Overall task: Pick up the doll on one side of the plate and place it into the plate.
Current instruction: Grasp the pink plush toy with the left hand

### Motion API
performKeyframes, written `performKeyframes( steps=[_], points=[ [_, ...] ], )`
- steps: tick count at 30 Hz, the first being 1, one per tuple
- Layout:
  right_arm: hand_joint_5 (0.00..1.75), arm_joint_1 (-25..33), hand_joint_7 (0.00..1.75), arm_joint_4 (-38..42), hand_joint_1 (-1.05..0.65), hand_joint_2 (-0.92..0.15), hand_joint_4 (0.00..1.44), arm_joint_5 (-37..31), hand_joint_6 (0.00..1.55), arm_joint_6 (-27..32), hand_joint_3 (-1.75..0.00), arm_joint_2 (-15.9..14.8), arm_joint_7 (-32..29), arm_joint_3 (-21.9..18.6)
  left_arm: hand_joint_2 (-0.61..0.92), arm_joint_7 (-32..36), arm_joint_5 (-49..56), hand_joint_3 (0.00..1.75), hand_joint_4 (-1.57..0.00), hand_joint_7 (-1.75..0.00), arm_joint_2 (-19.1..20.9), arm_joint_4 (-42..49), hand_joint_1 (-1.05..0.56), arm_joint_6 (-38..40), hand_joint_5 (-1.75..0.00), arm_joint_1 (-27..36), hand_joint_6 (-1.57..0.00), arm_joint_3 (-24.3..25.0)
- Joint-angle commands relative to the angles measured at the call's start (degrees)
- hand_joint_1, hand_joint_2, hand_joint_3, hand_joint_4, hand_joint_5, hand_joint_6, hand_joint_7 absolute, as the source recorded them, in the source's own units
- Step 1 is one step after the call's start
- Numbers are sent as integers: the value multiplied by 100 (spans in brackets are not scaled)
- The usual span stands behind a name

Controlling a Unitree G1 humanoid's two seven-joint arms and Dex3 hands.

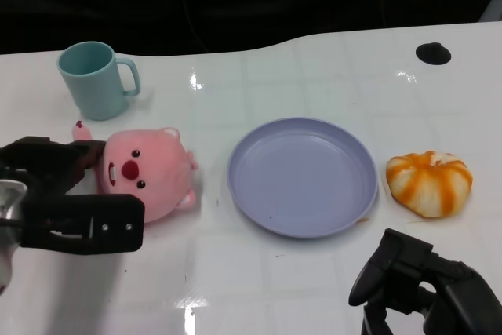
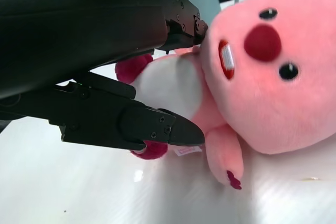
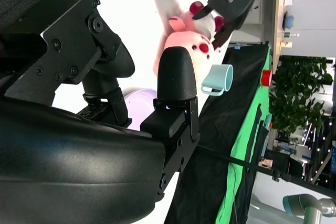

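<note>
The pink plush doll is lying on the white table just beside the lavender plate, on the robot's left side of it, face turned up and its body running away from the plate toward the left hand. That hand is sitting right at the doll's body end, with its fingers spread apart on either side of the white belly and red feet; the left wrist view is showing one finger above and one below the torso, close against the plush but not yet visibly squeezing it, so the hand is reading as open around the doll rather than gripping it. The right hand is resting low near the table's front edge, on the far side of the plate from the doll, fingers nearly closed and holding nothing. An orange-and-white striped plush is lying beyond the plate on the right, and a teal mug is standing behind the doll. The left hand is plainly the nearer one, and the carry would be running rightward from the doll into the plate.
</note>
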Motion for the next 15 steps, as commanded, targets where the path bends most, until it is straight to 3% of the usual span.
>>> performKeyframes(
  steps=[1, 7, 9, 10, 11, 13, 15],
  points=[
    [175, 33, 154, -89, 10, -38, 68, 15, 61, 36, -142, -19, -21, -1, 92, 193, -4, 3, -6, -1, -200, 770, -71, 18, -18, -277, -15, -232],
    [175, 46, 154, -99, 9, -38, 68, -1, 61, 36, -142, -18, -43, 24, 92, 713, -112, 3, -14, -2, -471, 1880, -64, -228, -17, -657, -19, -547],
    [175, 41, 154, -85, 9, -38, 68, -3, 61, 8, -142, -21, -42, 27, 92, 908, -270, 3, -23, -3, -535, 2134, -54, -409, -18, -701, -25, -527],
    [175, 38, 154, -87, 9, -38, 68, -10, 61, 8, -142, -22, -46, 30, 92, 1013, -343, 3, -35, -3, -571, 2258, -46, -501, -19, -717, -32, -508],
    [175, 35, 154, -96, 9, -38, 68, -10, 61, 24, -142, -19, -49, 35, 92, 1140, -401, 4, -49, -6, -602, 2371, -39, -589, -29, -731, -42, -500],
    [175, 33, 154, -111, 9, -38, 68, -1, 61, 59, -142, -9, -58, 42, 92, 1342, -483, 7, -59, -5, -641, 2548, -27, -726, -89, -762, -69, -510],
    [175, 25, 154, -93, 9, -37, 68, -17, 61, 17, -142, -9, -65, 52, 92, 1585, -581, 11, -74, -16, -657, 2718, -21, -987, -114, -775, -98, -506]
  ],
)
